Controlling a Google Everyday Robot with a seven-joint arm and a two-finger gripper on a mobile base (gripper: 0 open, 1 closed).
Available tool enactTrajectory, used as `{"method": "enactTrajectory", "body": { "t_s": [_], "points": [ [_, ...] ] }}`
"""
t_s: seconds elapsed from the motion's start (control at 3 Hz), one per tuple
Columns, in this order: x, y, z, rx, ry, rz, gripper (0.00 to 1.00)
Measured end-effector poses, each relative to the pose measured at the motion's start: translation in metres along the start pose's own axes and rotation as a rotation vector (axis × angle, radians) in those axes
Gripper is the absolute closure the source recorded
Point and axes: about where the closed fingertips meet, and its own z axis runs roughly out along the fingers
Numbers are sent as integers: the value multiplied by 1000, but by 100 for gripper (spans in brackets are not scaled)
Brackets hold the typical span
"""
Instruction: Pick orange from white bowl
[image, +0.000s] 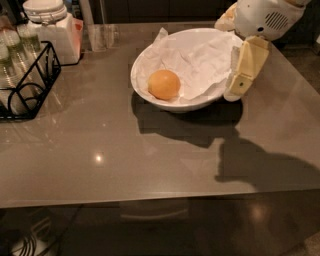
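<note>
The orange (164, 84) lies in the left part of the white bowl (172, 104), on the crumpled white paper (200, 60) that lines it. The bowl stands on the grey table at the back centre. My gripper (227, 60) hangs from the white wrist (265, 17) at the top right, over the bowl's right rim. It is open and empty. One cream finger (244, 67) points down beside the rim; the other shows only partly behind the bowl's far edge. The gripper is to the right of the orange, well apart from it.
A black wire rack (27, 80) with glasses stands at the far left. Behind it are a white lidded jar (52, 25) and a clear glass (97, 36). The table's front edge (160, 200) runs across the lower part of the view.
</note>
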Motion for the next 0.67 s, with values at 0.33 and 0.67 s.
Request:
{"method": "enactTrajectory", "body": {
  "t_s": [0.33, 0.67],
  "points": [
    [-9, -10, -7, 32, -19, -10, 0],
    [-9, -10, -7, 31, -20, -10, 0]
  ]
}}
